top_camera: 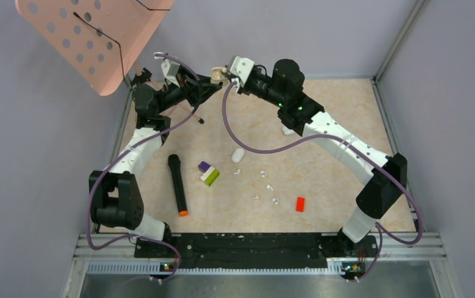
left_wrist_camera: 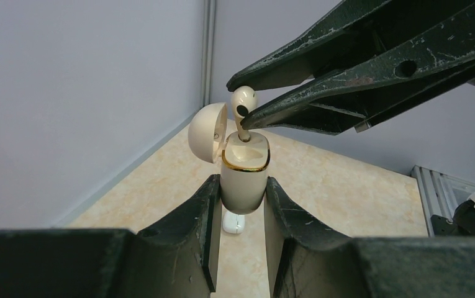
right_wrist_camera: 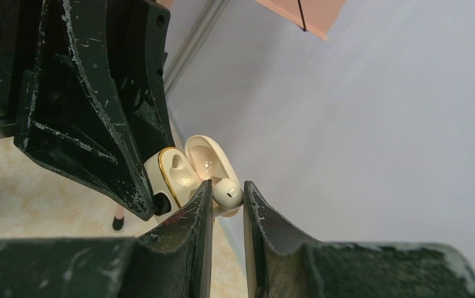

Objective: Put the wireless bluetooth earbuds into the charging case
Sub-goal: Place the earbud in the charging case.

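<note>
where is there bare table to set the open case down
Free: the far right corner of the table, behind the right arm; also the near strip between the microphone's orange end and the red brick. Crowded: the middle, with loose earbuds, a spare case and the purple-green block.

Beyond the left gripper [top_camera: 212,79] and the right gripper [top_camera: 223,71] rises a matt lilac-grey back wall [top_camera: 309,31]; matching side walls [top_camera: 30,124] close in to the left of the left gripper and to the right of the right one; a slim aluminium corner post [top_camera: 400,40] stands to the right of the right gripper, where back and side walls meet; below both grippers spreads a beige marble-patterned tabletop [top_camera: 346,93]; above and left of the left gripper a salmon-pink perforated sheet [top_camera: 85,37] juts into view, crossed by a thin black wire [top_camera: 122,59]; well nearward of the grippers a black base plate [top_camera: 247,245] lies along silver slotted aluminium rails [top_camera: 408,239]; the light is soft and even, with faint shadows on the tabletop.
</note>
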You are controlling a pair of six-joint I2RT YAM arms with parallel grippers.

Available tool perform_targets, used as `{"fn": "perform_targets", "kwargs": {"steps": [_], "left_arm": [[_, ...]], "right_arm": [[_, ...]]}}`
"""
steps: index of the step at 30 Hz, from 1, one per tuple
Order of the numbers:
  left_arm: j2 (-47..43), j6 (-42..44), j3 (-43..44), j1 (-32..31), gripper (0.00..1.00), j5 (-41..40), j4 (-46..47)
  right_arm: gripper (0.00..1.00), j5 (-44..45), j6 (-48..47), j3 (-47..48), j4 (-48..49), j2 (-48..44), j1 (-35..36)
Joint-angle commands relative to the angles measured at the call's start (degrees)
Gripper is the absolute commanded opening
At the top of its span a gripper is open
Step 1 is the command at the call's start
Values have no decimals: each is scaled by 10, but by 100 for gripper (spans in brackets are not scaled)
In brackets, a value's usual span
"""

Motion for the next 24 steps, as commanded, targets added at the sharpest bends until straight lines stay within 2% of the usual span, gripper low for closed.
{"fn": "perform_targets", "kwargs": {"steps": [1,17,20,24], "left_arm": [[-18,-4,3,5,0,-23,47],[-19,-7,-7,5,0,-32,52],[-20,-6,-9,5,0,-31,53],[-21,-6,-12,5,0,-31,55]], "right_arm": [[0,34,21,-21,59,-11,9],[0,33,30,-24,45,-17,18],[7,28,30,-20,36,-17,19],[9,23,31,-12,19,-15,19]]}}
